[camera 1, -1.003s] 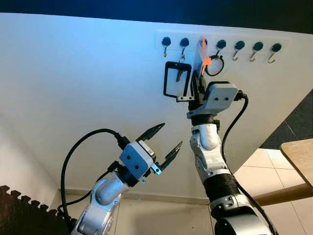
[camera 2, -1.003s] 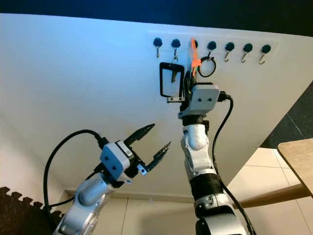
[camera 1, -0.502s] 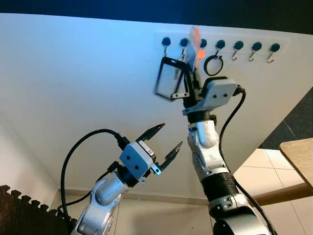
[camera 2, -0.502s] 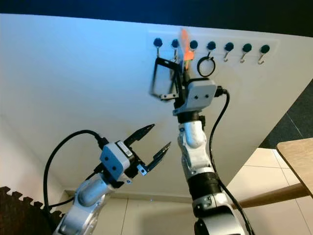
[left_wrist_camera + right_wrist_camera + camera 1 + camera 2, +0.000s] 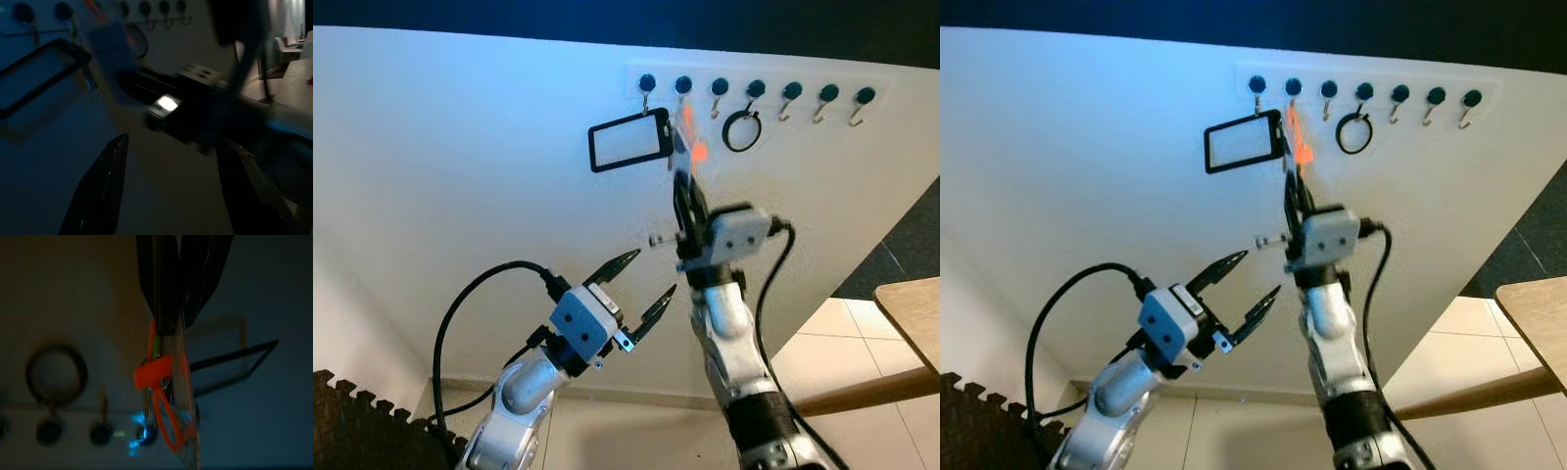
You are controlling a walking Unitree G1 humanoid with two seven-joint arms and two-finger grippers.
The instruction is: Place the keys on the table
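Below the hook rail (image 5: 759, 86), to its left, the left gripper (image 5: 638, 284) hovers with fingers spread and empty. Just under the rail, the black frame tag (image 5: 628, 140) swings beside the orange keys (image 5: 690, 137), which the right gripper (image 5: 686, 186) pinches between clenched fingers.

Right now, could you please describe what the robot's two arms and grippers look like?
Both arms are silver with rounded joints. Each ends in a grey boxy wrist block and two long, tapering black fingers: left gripper, right gripper. A thick black cable loops to each wrist.
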